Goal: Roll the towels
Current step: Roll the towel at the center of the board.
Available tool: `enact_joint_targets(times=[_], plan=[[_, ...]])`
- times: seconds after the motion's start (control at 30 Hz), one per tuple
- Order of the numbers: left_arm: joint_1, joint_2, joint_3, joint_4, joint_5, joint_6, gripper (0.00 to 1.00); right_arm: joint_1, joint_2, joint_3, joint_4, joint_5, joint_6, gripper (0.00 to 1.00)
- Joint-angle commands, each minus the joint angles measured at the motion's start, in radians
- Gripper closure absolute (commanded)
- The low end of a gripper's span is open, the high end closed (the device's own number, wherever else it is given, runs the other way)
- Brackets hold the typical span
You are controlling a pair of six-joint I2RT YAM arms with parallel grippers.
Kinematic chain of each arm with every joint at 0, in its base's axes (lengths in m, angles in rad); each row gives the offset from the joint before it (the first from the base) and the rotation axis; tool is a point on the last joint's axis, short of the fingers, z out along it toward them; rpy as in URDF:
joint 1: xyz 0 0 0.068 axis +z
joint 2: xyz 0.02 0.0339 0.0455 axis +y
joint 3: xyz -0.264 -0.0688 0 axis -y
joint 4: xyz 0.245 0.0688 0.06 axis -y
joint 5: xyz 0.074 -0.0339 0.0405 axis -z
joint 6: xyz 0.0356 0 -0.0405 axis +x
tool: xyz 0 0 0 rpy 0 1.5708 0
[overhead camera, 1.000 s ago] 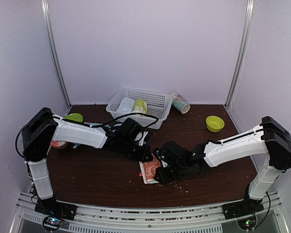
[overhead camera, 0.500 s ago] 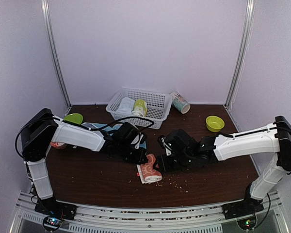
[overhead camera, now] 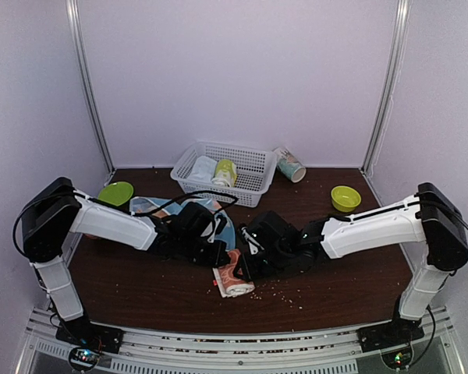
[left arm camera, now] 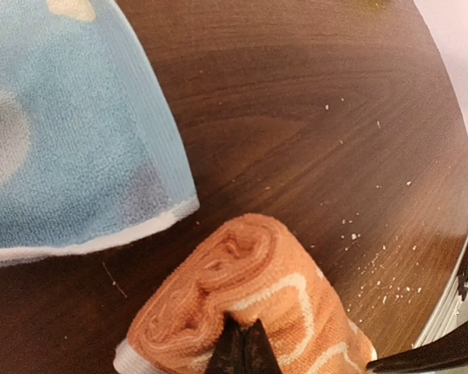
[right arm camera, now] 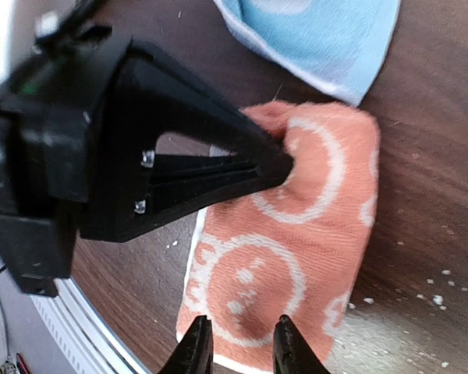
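Reaching low over the counter (overhead camera: 140, 300), left tool (left arm camera: 242, 336) clenched, tips pressing the partly rolled peach towel (left arm camera: 257, 273); right tool (right arm camera: 240, 331), slightly parted, poised above its end.

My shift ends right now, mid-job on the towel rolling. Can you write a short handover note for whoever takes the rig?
Left gripper: jaws shut, tips pressed on the peach-orange towel; I cannot tell whether any cloth is pinched.
Right gripper: jaws open, low over the same towel, farther along it.
Towels: the peach-orange towel lies partly rolled on the table. The light blue towel lies flat just beside it.
Under way: the peach-orange roll.
Left: roll the light blue towel.
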State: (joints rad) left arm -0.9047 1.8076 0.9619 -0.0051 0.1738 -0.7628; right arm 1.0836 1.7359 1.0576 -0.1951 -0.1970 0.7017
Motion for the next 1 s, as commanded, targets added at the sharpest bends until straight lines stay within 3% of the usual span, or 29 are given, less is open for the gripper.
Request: enact_joint_targets(times=[0.0,0.2,0.37,0.47,0.83,0.97], plan=[[0.006,-0.007,-0.038,0.001,-0.026,-0.023,1.0,0.038,0.075,0.053,-0.074,-0.008,-0.042,0.72],[0.006,-0.045,-0.033,-0.025,-0.015,-0.009,1.0,0.054,0.129,0.062,-0.145,0.031,-0.035,0.74],[0.006,-0.117,-0.024,-0.051,0.0,0.007,0.74,0.054,0.111,0.04,-0.128,0.043,-0.029,0.74],[0.005,-0.141,-0.008,-0.056,0.01,0.01,0.68,0.054,0.106,0.038,-0.125,0.049,-0.031,0.74],[0.006,-0.073,0.044,-0.016,0.076,0.0,0.7,0.054,0.077,0.011,-0.094,0.058,-0.03,0.74],[0.006,-0.031,0.059,-0.02,0.069,0.007,0.77,0.054,0.065,0.008,-0.08,0.046,-0.035,0.73]])
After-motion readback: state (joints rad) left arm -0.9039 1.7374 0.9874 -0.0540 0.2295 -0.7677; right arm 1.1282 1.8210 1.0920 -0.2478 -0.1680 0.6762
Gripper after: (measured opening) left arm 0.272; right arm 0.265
